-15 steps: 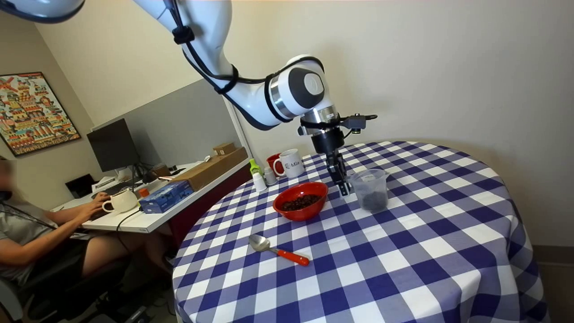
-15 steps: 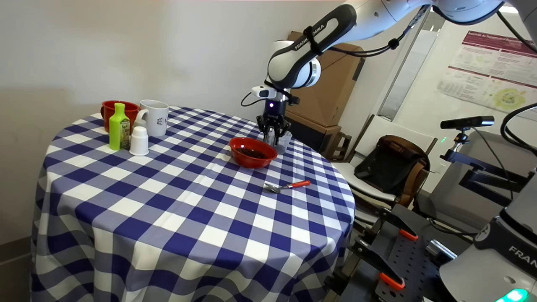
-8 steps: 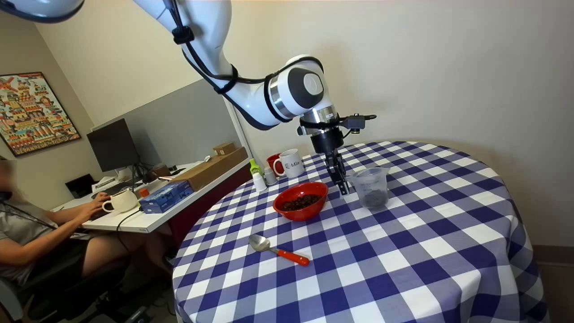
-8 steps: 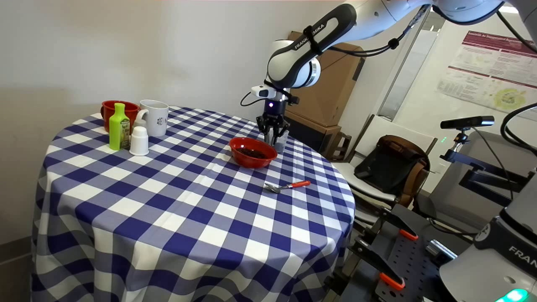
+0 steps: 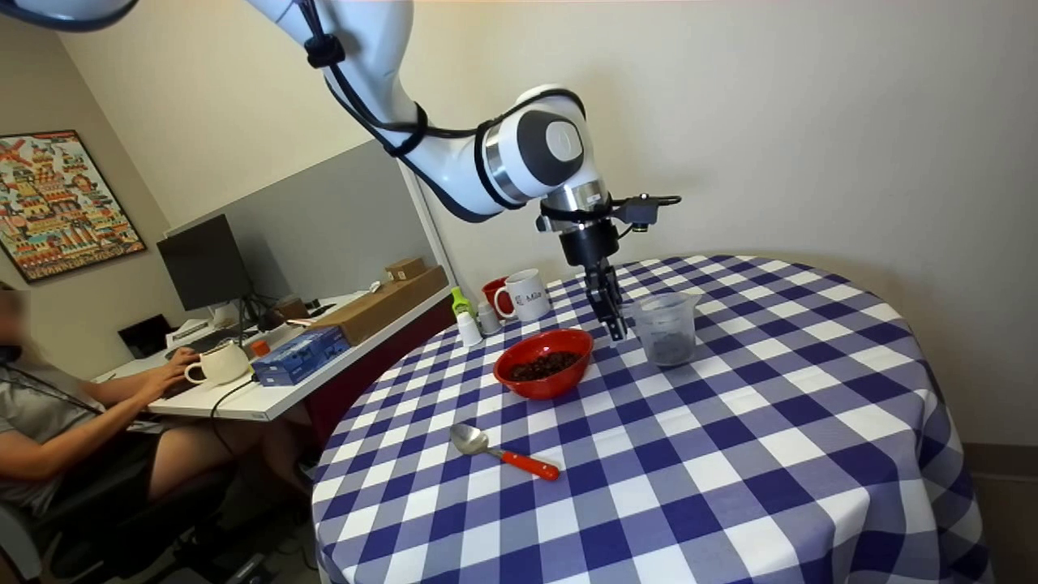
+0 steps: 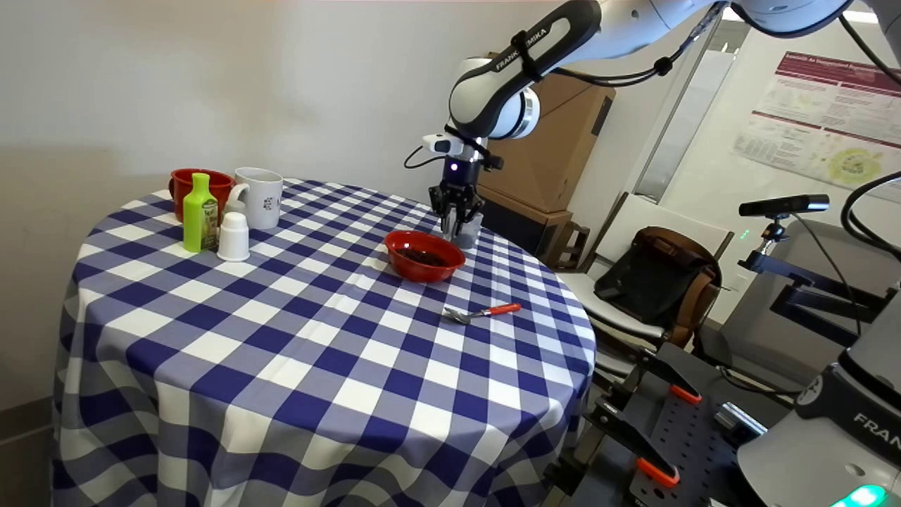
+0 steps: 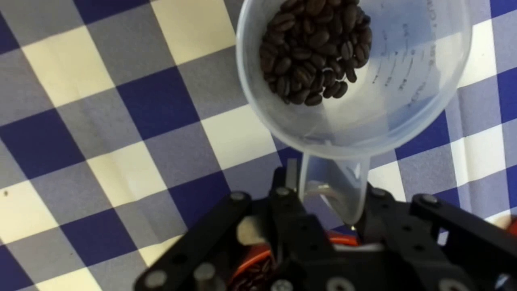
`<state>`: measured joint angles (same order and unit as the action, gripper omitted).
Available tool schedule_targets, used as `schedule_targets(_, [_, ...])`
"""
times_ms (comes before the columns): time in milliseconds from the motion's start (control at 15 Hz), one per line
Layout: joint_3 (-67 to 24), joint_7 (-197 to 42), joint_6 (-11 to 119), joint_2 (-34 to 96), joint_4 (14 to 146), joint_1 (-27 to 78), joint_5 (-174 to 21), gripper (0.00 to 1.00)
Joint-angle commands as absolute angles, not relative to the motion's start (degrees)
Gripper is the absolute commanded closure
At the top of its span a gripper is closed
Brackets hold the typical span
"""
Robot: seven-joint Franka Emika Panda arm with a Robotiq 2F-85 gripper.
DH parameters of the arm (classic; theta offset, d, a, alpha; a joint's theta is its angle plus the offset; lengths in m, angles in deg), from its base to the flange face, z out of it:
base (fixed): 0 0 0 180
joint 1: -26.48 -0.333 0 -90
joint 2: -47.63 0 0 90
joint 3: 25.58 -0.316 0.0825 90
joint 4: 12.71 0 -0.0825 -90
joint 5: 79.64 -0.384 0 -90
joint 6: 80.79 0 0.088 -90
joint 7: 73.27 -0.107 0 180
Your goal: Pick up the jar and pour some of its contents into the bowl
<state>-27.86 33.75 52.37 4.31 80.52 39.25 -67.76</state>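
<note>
Two black fingers [image 7: 286,210] of the end effector [image 5: 618,331] pinch the handle [image 7: 333,178] of the clear jar [image 5: 666,324], one on each side of it, as the wrist view shows us. We find them drawn in to the width of that handle, so the end effector is partly closed and has hold of the jar. The jar itself is held roughly upright, mouth up, over the worktop [image 5: 649,503] and near the red bowl [image 5: 555,389]; it is to the right of the bowl in both exterior views. Looking down into it, we see coffee beans [image 7: 313,52] gathered to one side of the bottom and printed measuring marks [image 7: 406,60] on its wall.

The bowl sits on the worktop, which we see spread with a blue-and-white checked cloth [image 6: 324,338]. Dark beans [image 5: 545,366] lie in the bowl too, and part of it shows past the fingers in the wrist view. A spoon [image 5: 509,458] with an orange-red end lies near the bowl without touching it.

Together toward an edge of the worktop, well apart from the jar, we see a white mug [image 5: 529,296], a red mug [image 6: 219,184], a lime-green bottle [image 6: 200,224] and a small white container [image 6: 234,239]. Beyond, in an exterior view, a person [image 5: 47,418] sits at a desk [image 5: 227,403].
</note>
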Motion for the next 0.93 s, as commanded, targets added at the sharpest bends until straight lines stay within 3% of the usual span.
schedule_targets(0, [-28.8,34.9,52.9,5.9,79.6,39.8,-70.7,0.94])
schedule_targets(867, [-31.9,35.2,49.6,6.5,74.2,37.9,-77.0,0.94])
